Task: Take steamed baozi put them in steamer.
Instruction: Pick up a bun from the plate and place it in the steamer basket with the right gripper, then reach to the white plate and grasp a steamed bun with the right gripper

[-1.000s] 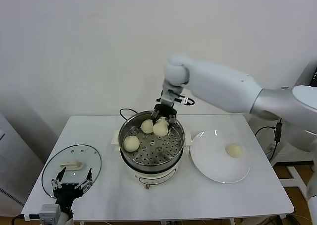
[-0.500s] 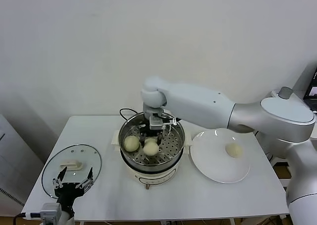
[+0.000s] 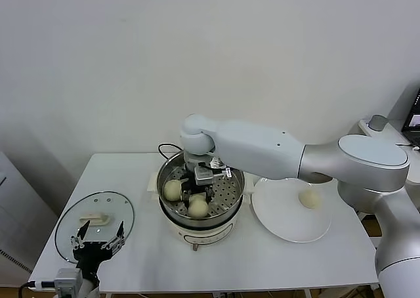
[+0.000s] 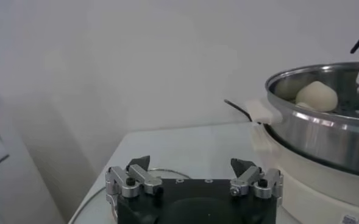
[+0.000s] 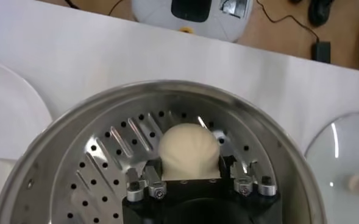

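**Placement step: third baozi at the steamer floor**

The right gripper (image 3: 199, 199) is lowered inside the steamer (image 3: 233, 173), its fingers closed on a steamed baozi (image 3: 198, 208) at the near part of the perforated floor. In the right wrist view the held baozi (image 5: 189, 152) sits between the two fingers, over the holes of the floor; whether it already rests on the metal cannot be told.

A second baozi (image 3: 172, 190) lies in the steamer on its left side, just beside the held one. A third appears only partly behind the gripper, so its position is uncertain. One baozi (image 3: 309, 198) remains on the white plate (image 3: 275, 216), to the right of the steamer.

The left gripper (image 3: 96, 245) is parked well left of the steamer, over the glass lid (image 3: 72, 219), fingers spread wide and empty.

Judged step: release. The next move calls for opening the fingers without rolling the bun against its neighbour, then a straight lift clear of the steamer rim before going to the plate.
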Tool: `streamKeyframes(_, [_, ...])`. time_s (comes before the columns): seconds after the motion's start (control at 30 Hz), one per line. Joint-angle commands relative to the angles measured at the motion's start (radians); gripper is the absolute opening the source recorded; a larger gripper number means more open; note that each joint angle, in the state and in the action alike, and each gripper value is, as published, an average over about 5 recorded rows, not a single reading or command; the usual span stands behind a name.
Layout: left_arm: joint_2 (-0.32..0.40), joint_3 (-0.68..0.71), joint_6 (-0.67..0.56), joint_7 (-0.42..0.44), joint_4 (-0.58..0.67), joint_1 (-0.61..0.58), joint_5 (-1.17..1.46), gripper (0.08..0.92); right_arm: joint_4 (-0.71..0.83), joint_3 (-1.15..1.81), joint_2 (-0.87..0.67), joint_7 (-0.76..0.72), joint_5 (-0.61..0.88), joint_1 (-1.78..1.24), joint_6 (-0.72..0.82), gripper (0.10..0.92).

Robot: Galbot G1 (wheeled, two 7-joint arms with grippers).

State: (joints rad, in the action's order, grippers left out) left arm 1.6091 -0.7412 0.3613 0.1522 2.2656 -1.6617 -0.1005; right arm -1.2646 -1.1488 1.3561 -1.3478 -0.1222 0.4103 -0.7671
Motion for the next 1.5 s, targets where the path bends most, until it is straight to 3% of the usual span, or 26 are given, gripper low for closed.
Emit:
streamKeyframes(0.03, [0.028, 0.0, 0.0, 0.0, 0.003, -0.002, 0.0, 0.823, -0.034, -0.013, -0.006, -0.001, 0.017, 0.001, 0.045, 0.581])
streamKeyframes(0.37, [0.026, 0.001, 0.003, 0.001, 0.009, -0.005, -0.002, 0.823, -0.102, 0.043, -0.1, -0.027, 0.086, 0.077, 0.272, 0.81])
streamKeyframes(0.53, [0.02, -0.003, 0.005, 0.009, 0.019, -0.007, 0.023, 0.823, -0.147, 0.132, -0.267, -0.069, 0.102, 0.13, 0.508, 0.822])
streamKeyframes(0.83, [-0.004, -0.018, 0.025, 0.028, 0.013, 0.012, 0.118, 0.823, -0.11, 0.229, -0.615, -0.009, 0.252, 0.132, 1.016, 0.823])
streamKeyframes(1.0, [-0.01, -0.012, 0.029, 0.015, -0.012, 0.015, 0.147, 0.823, -0.061, 0.353, -0.768, -0.033, 0.105, -0.01, 1.028, 0.823])
streamKeyframes(1.13, [-0.01, -0.007, 0.036, 0.012, -0.021, 0.013, 0.157, 0.823, -0.036, 0.511, -0.802, -0.036, -0.058, -0.211, 0.99, 0.823])
streamKeyframes(1.5, [-0.016, 0.0, 0.037, 0.031, -0.069, 0.017, 0.135, 0.823, 0.178, 0.821, -0.612, 0.016, -0.321, -0.537, 0.838, 0.823])
